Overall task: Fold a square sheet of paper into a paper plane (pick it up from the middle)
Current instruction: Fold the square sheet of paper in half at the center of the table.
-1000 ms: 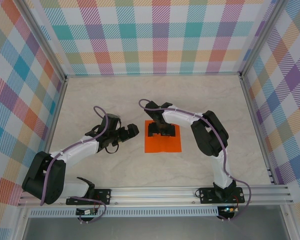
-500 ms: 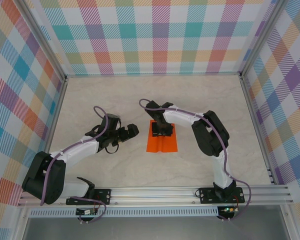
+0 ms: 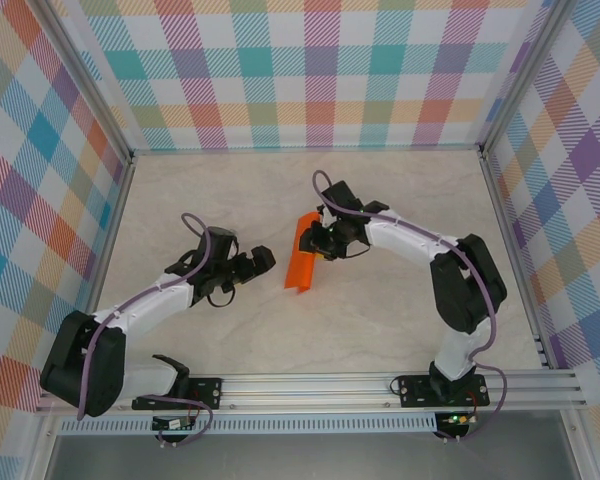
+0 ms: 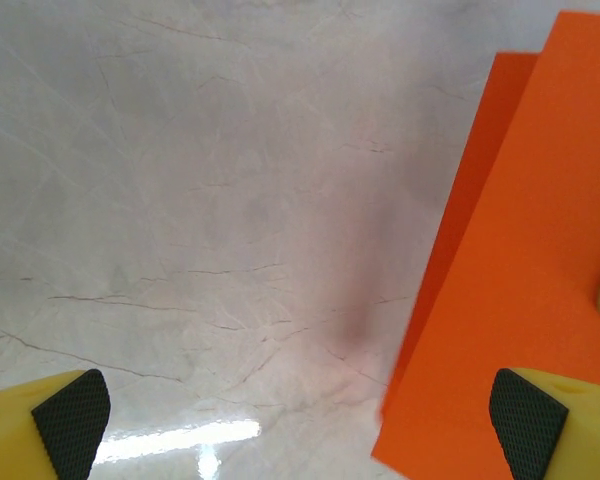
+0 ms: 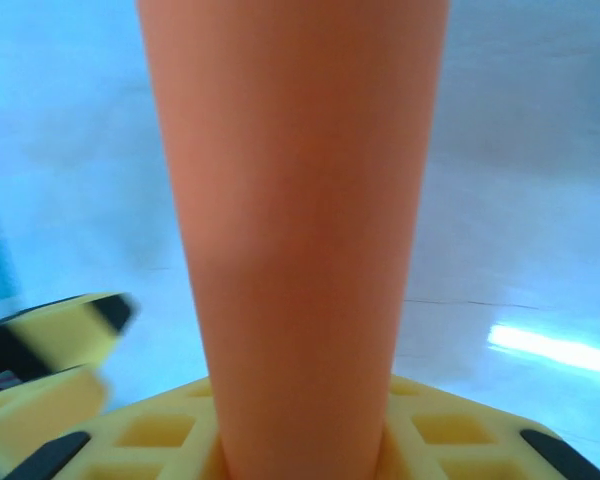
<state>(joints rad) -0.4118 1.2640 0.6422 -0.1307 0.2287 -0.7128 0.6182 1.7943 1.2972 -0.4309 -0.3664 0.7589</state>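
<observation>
The orange sheet of paper [image 3: 302,256] is bent double into a narrow upright strip and held off the table. My right gripper [image 3: 321,241] is shut on its middle. In the right wrist view the sheet [image 5: 295,200] rises straight up out of that gripper [image 5: 298,452], with its fold facing the camera. My left gripper [image 3: 264,260] stands open just left of the sheet's lower end. In the left wrist view the sheet [image 4: 520,270] hangs at the right, in front of the right fingertip [image 4: 528,412], and bare table lies between the open left gripper's [image 4: 300,420] fingers.
The pale marble tabletop [image 3: 220,200] is fenced by checked walls [image 3: 310,70] at the back and sides. An aluminium rail [image 3: 310,385] carrying both arm bases runs along the near edge. A blurred yellow finger [image 5: 55,340] of the left gripper shows in the right wrist view.
The right gripper closed on the flat sheet, pinched it into a fold, then lifted it and tilted it on edge toward the left gripper. The left arm barely moved.
</observation>
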